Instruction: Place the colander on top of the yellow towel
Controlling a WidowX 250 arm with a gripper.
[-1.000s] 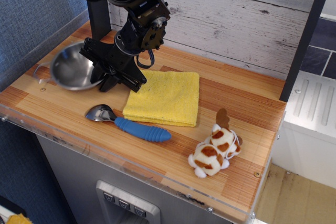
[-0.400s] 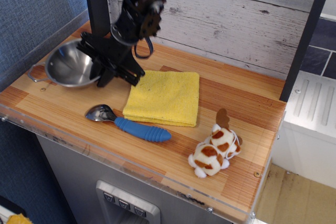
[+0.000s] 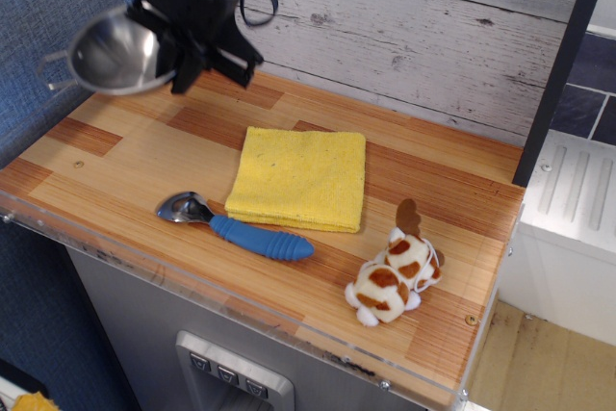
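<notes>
Gripping the round shiny steel colander by its rim, the black gripper should travel level toward the square yellow towel lower right, lowering centred.

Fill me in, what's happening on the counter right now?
The arm's hand grips the colander by its rim and holds it in the air above the back-left of the counter. The yellow towel lies flat and bare mid-counter, with the blue-handled spoon in front and a plush dog to its right.
</notes>
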